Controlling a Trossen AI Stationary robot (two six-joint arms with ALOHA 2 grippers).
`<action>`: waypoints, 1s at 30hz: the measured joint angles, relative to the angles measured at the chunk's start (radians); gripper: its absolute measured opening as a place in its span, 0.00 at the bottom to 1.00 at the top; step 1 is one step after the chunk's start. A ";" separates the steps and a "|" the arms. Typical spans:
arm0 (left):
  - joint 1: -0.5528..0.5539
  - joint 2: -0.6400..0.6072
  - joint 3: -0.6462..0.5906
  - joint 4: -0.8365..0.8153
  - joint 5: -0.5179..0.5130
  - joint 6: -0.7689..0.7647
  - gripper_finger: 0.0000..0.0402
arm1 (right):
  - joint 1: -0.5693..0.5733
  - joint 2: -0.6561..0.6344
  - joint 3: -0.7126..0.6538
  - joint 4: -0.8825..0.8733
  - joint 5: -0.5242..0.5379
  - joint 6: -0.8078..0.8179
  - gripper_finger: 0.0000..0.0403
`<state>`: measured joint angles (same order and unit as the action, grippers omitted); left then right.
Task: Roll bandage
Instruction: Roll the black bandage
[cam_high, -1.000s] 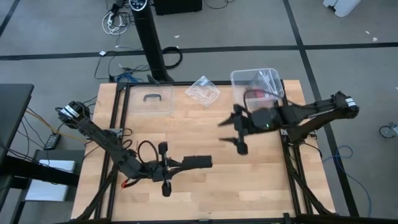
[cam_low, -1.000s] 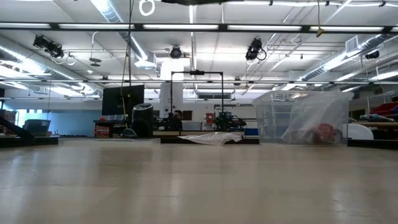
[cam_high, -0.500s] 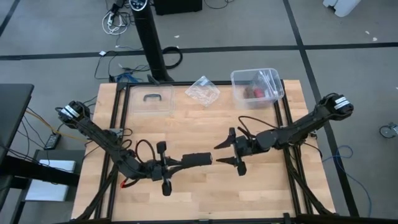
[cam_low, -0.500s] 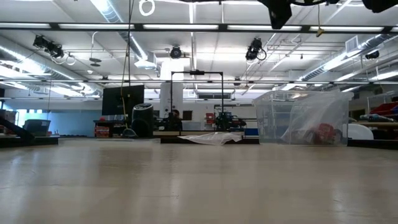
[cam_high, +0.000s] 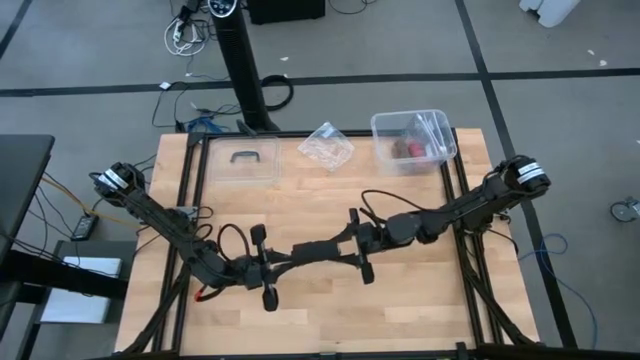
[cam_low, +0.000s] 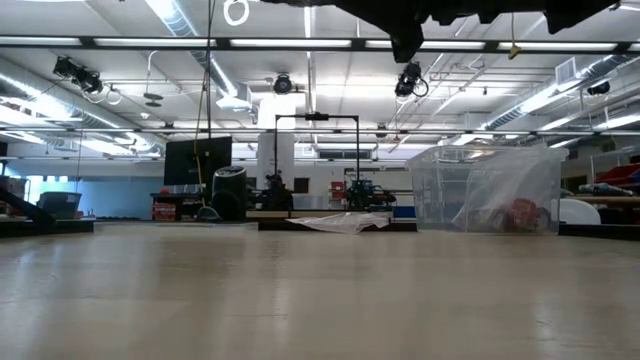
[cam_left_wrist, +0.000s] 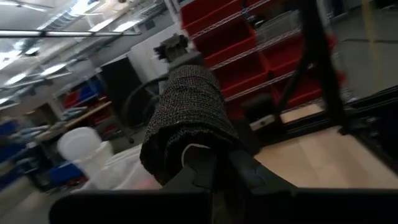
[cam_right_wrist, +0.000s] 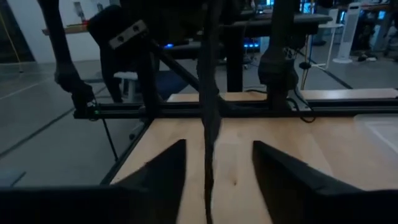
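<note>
The bandage (cam_high: 315, 248), a strip of black knit fabric, sticks out from my left gripper (cam_high: 278, 264) toward the table's right, clear of the wood. It fills the left wrist view (cam_left_wrist: 189, 112) as a thick bundle. My left gripper (cam_left_wrist: 211, 177) is shut on it. My right gripper (cam_high: 350, 245) is open at the bandage's free end, one finger on each side. In the right wrist view the bandage (cam_right_wrist: 208, 124) shows edge-on between the open fingers of my right gripper (cam_right_wrist: 217, 144). I cannot tell whether they touch it. My left gripper holds the bandage by its near end (cam_left_wrist: 186, 158), pinched between its two fingers. The fingers come level from the table's left and lie along the strip. The bandage is bunched in several layers and juts out past the fingertips, lifted clear of the table.
A clear plastic box (cam_high: 412, 140) with a red thing inside stands at the far right and also shows in the low view (cam_low: 485, 190). A clear wrapper (cam_high: 327, 145) and a clear lid with a handle (cam_high: 243, 160) lie at the far edge. Bare wood lies near the front.
My right gripper has come from beside the plastic box toward the table's near left, down to the bandage's free end, staying open. Its fingers now stand on either side of the strip. My left gripper has kept its hold.
</note>
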<state>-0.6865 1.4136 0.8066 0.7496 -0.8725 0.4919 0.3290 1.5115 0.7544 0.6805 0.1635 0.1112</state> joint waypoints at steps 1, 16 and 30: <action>0.000 0.000 0.000 0.001 -0.023 0.007 0.05 | 0.000 0.008 0.003 0.012 -0.001 -0.003 0.40; 0.039 0.000 0.000 -0.011 -0.208 0.097 0.05 | 0.111 0.019 0.003 0.058 -0.008 0.005 0.01; 0.069 0.000 0.000 -0.187 -0.211 -0.066 0.05 | 0.085 -0.041 0.134 0.050 -0.001 -0.069 0.00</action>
<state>-0.6173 1.4138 0.8070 0.5623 -1.0831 0.4259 0.4138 1.4708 0.8881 0.7305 0.1629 0.0420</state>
